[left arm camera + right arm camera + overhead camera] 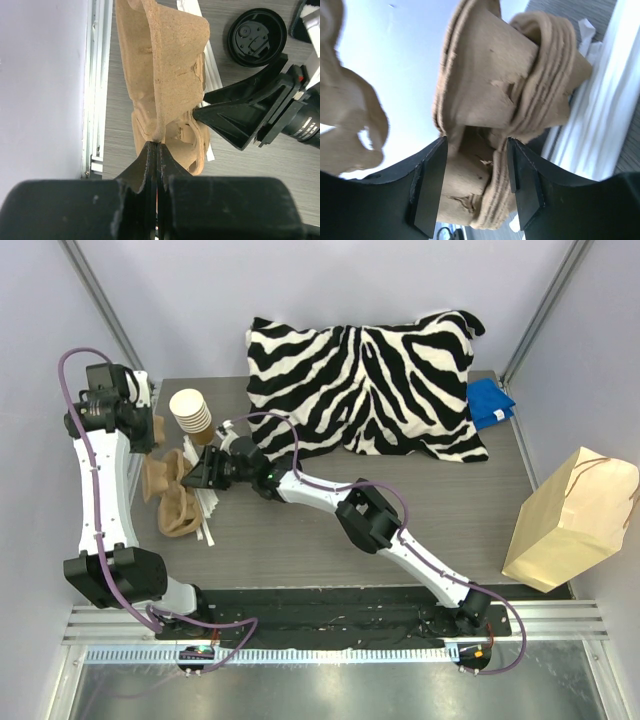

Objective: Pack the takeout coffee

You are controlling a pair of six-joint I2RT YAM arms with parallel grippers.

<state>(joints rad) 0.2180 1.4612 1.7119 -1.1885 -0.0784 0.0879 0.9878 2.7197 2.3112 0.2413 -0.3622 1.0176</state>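
The takeout coffee is out of view in every frame. My left gripper (152, 443) (158, 145) is shut on the rim of a brown moulded-pulp cup carrier (165, 65), which hangs from the fingertips at the table's left edge. My right gripper (192, 477) (476, 175) is open, and its two fingers straddle a stack of the same pulp carriers (495, 100) (178, 508) without pressing on it. A loose black lid (257, 37) lies on the table beyond the carrier.
A stack of unlidded mostly white cups (190, 410) stands at the back left. White paper-wrapped sticks (207, 508) lie beside the carriers. A zebra-print pillow (365, 380) and a blue cloth (490, 402) fill the back. A kraft paper bag (572, 520) leans at the right edge.
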